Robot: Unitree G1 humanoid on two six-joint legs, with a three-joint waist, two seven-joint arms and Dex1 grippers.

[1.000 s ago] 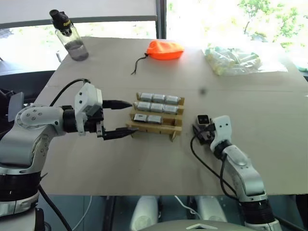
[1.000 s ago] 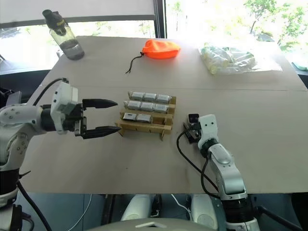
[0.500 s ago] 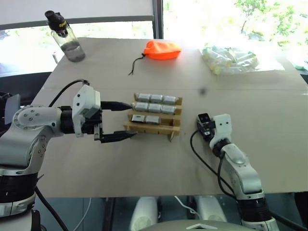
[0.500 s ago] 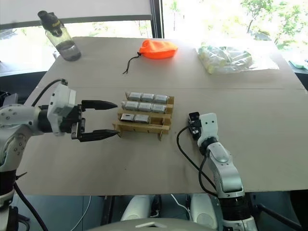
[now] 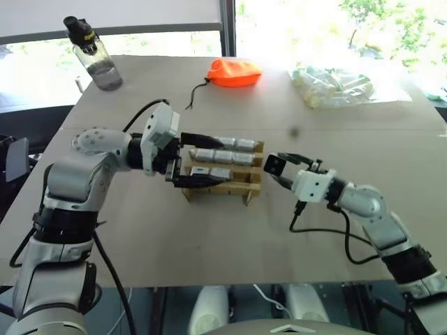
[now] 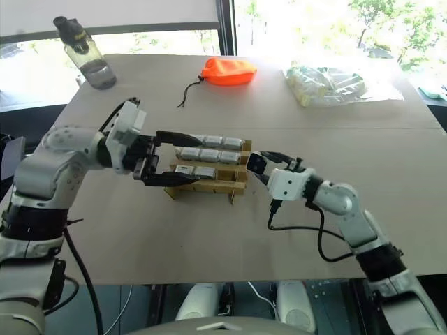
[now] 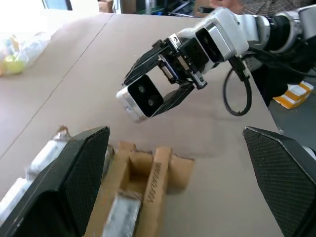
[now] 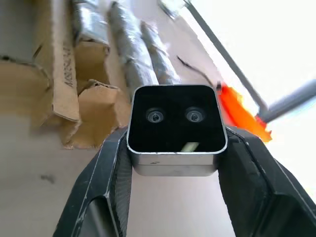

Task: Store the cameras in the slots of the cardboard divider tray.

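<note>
The cardboard divider tray point(image 5: 246, 188) stands mid-table with several silver cameras point(image 5: 228, 142) lying in its far rows. My right gripper point(image 5: 274, 167) is shut on one camera point(image 5: 274, 165), held above the table just right of the tray with its black face turned up toward me. The left wrist view shows that camera point(image 7: 143, 96) between the right gripper's fingers, beyond the tray's end point(image 7: 155, 173). My left gripper point(image 5: 204, 160) is open. One finger point(image 5: 202, 139) lies over the far row and the other point(image 5: 199, 180) along the near row at the tray's left end.
A water bottle point(image 5: 95, 63) stands at the far left corner. An orange pouch point(image 5: 236, 72) with a dark cord lies at the far middle, and a clear bag point(image 5: 335, 85) of pale items lies far right. A black cable point(image 5: 321, 234) loops under the right wrist.
The right gripper closed on the camera, lifted it off the table, rolled its wrist and carried it left toward the tray. The left gripper moved right over the tray's left end.
</note>
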